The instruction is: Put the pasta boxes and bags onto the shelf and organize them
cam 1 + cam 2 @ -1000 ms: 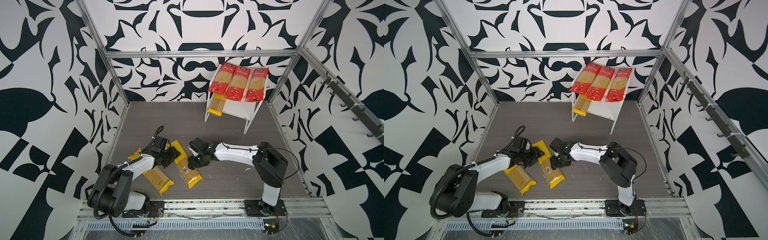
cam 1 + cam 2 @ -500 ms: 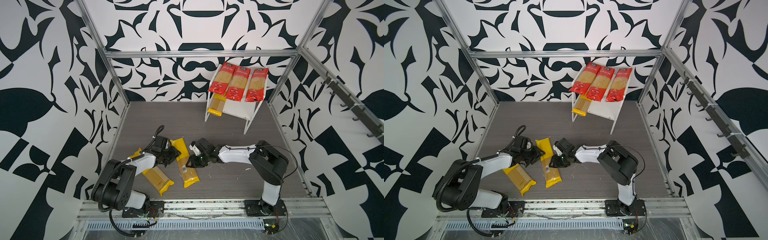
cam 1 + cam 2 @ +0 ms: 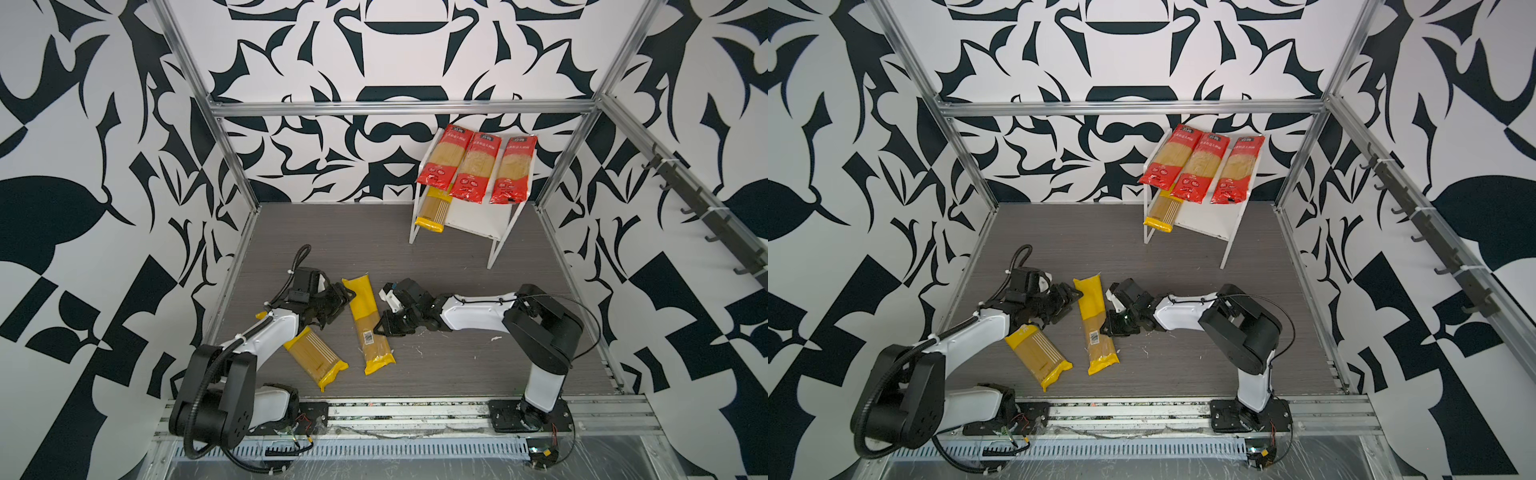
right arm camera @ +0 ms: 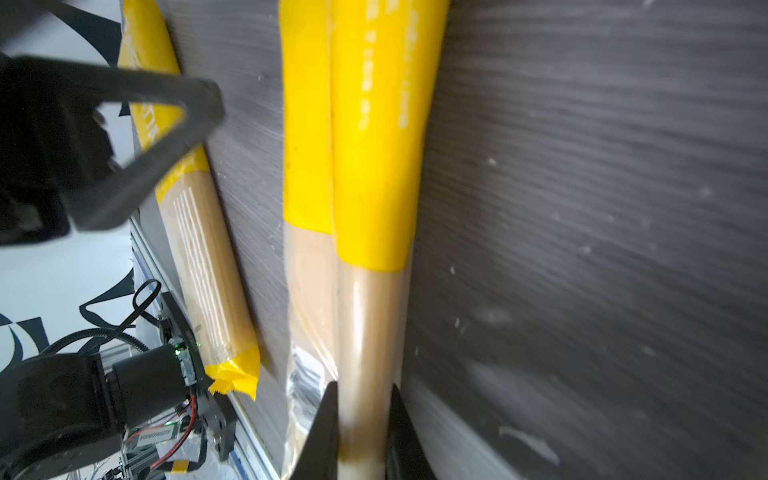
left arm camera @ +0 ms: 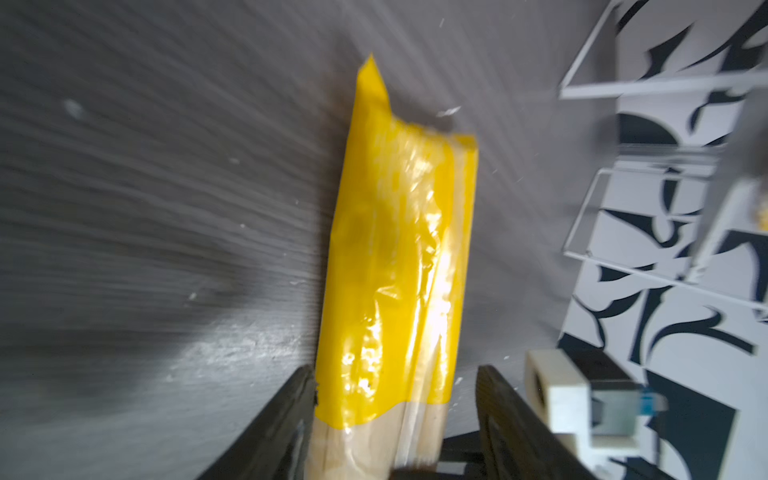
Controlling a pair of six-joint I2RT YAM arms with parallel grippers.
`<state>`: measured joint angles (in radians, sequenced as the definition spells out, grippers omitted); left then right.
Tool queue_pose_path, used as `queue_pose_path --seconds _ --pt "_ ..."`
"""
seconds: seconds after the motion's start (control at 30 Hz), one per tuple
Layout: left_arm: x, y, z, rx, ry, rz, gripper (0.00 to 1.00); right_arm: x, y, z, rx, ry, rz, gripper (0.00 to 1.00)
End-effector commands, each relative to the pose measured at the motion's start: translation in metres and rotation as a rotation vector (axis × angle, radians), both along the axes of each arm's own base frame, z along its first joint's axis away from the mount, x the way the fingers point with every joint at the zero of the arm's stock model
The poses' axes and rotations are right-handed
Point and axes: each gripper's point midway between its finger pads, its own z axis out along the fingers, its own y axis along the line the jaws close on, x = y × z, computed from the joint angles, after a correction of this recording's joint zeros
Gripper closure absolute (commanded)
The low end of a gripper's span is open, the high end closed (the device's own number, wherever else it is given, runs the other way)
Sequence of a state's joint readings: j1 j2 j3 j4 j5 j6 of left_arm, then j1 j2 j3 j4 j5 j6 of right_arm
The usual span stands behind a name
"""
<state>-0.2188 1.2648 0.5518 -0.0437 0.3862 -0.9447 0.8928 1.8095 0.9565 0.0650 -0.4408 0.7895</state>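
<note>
**Shelf** [image 3: 473, 218]: white two-tier rack at the far right of the worktop [image 3: 415, 257], against the patterned back wall.
- Top tier: three red-ended spaghetti packets [image 3: 473, 166] lying side by side and filling its width. Their near ends overhang the front edge.
- Lower tier: one shelved yellow-ended packet [image 3: 434, 210] at the left end, with its near tip past the front edge. The rest of this board is bare white.

**Worktop, loose stock:** two items.
- Centre yellow-ended packet [image 3: 368, 328]: lies flat between the two arms, barcode label up, long axis running roughly front to back.
- Near yellow-ended packet [image 3: 316, 359]: lies flat, angled, just left of the centre one and apart from it. Its far end is hidden under the left arm.

**Left gripper** [image 3: 338, 305]: low beside the far yellow end of the centre packet. In the left wrist view its jaws stand apart on either side of that packet, one against its edge and the other clear of it.

**Right gripper** [image 3: 382, 328]: low at the packet's clear middle. In the right wrist view [image 4: 361, 390] its jaws are clamped on the packet's long edge.
</note>
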Motion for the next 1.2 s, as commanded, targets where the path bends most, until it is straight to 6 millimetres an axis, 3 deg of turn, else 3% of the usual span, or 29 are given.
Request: queue_pose_path --seconds 0.0,0.17,0.33,0.67,0.9,1.17 --pt "0.005 0.002 0.024 -0.088 -0.049 0.006 0.30 0.010 0.010 0.054 0.129 -0.083 -0.013 0.97" --pt "0.014 0.010 0.043 -0.228 -0.100 0.050 0.25 0.023 0.007 0.097 0.278 -0.081 -0.072 1.00" --pt "0.021 -0.001 0.071 -0.348 -0.201 0.014 0.12 0.028 0.002 0.133 0.367 -0.102 -0.092 1.00" --pt "0.017 -0.033 0.069 -0.394 -0.186 -0.059 0.08 0.036 0.003 0.213 0.615 -0.151 -0.148 1.00" --pt "0.027 -0.055 0.084 -0.440 -0.209 -0.095 0.14 0.027 0.019 0.230 0.703 -0.079 -0.126 1.00" --pt "0.034 -0.055 0.082 -0.408 -0.186 -0.107 0.43 0.017 0.023 0.212 0.666 0.003 -0.093 1.00"
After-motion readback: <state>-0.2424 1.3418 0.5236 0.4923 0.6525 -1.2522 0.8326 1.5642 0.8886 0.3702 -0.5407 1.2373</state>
